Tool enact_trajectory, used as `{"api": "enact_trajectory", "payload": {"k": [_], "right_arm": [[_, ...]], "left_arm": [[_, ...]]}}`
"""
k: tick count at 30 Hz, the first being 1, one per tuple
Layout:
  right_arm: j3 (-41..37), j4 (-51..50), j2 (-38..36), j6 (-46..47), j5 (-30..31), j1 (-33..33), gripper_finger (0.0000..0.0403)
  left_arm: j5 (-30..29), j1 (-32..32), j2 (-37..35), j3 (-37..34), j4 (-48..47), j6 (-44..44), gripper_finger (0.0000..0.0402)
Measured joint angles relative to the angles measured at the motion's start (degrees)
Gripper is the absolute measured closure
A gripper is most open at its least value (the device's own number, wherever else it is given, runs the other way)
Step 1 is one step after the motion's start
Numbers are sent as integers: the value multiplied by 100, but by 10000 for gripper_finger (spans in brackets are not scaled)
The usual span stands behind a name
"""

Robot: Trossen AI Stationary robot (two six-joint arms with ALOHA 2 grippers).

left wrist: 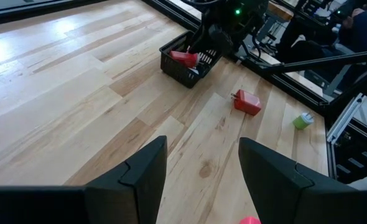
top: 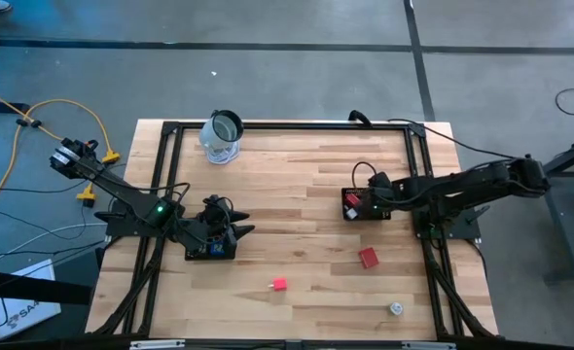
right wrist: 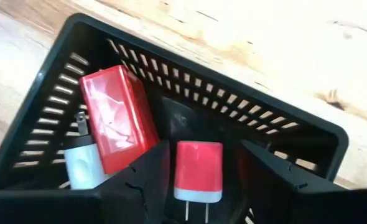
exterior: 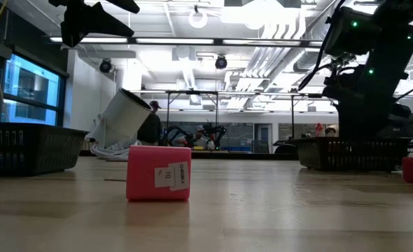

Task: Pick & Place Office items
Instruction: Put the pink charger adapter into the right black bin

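My right gripper (right wrist: 199, 180) is open and points down into the black mesh tray (top: 365, 205) on the table's right side. Between its fingers lies a small red plug with a white base (right wrist: 198, 170), apart from both. A larger red block (right wrist: 118, 124) and a whitish adapter (right wrist: 79, 165) lie beside it on the tray floor. My left gripper (left wrist: 202, 180) is open above the left tray (top: 212, 248), which holds something blue. On the bare wood rest a red block (top: 368, 258), a pink block (top: 279, 285) and a whitish round piece (top: 396, 308).
A white lamp-like cylinder with a coiled cord sits tilted near the far edge, left of centre. A black frame (top: 287, 124) runs round the table top. The low view shows the pink block (exterior: 159, 173) close up, with the right tray (exterior: 353, 152) behind. Open wood lies between the two trays.
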Motion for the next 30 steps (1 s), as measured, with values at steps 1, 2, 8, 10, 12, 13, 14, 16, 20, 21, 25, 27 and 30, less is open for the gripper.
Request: {"api": "enact_trajectory", "payload": {"k": [1, 2, 8, 10, 12, 13, 14, 16, 20, 21, 25, 27, 30], "right_arm": [[0, 0, -42, 0, -17, 0, 232], [0, 2, -91, 0, -17, 0, 233], [0, 44, -452, -87, -43, 4, 235], [0, 73, -604, -163, -38, 4, 235], [0, 142, -758, -290, -37, 4, 236], [0, 238, -827, -369, -44, 4, 236], [0, 379, -876, -471, -67, 4, 237], [0, 742, -920, -736, -184, 25, 237], [2, 1570, -899, -1298, -415, 179, 237], [2, 1749, -874, -1421, -468, 224, 237], [2, 2361, -697, -1868, -543, 436, 237], [2, 2682, -577, -2091, -544, 555, 237], [2, 3290, -355, -2456, -578, 729, 237]], "left_arm": [[0, 0, 0, 0, 0, 1, 208], [1, 0, 0, 0, 0, -1, 208], [0, 0, 0, 0, 0, 0, 208], [2, 0, 0, 0, 0, -1, 208], [0, 0, 0, 0, 0, 1, 208], [2, 0, 0, 0, 0, -1, 208], [1, 0, 0, 0, 0, -1, 208], [0, 0, 0, 0, 0, 1, 208], [1, 0, 0, 0, 0, -1, 208], [0, 0, 0, 0, 0, -1, 208], [2, 0, 0, 0, 0, -1, 208], [2, 0, 0, 0, 0, -1, 208], [1, 0, 0, 0, 0, -1, 208]]}}
